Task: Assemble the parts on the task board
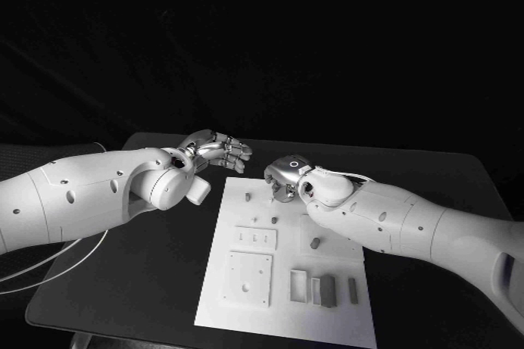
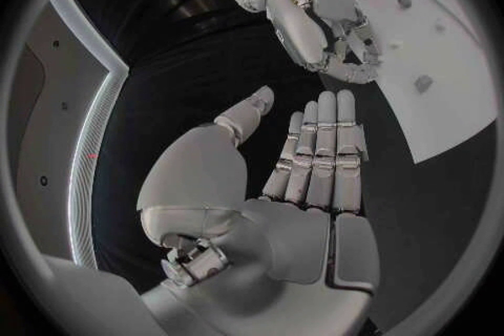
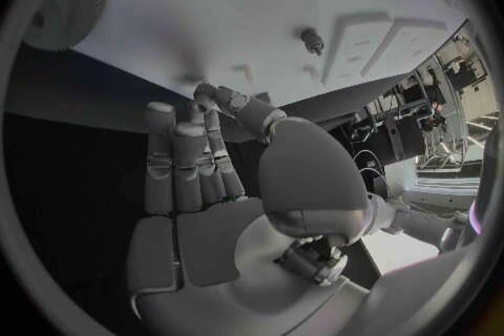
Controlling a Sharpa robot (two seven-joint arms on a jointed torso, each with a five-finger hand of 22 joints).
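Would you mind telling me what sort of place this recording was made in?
Probably a robotics lab or test bench: a black table against a dark backdrop carries a white task board with small grey parts, and the left hand and right hand are both empty above its far end.

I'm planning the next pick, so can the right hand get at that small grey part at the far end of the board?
Probably yes. The right hand hovers with curled fingers beside the small part on the task board, with nothing between them.

Black table [image 1: 142,288], dark backdrop
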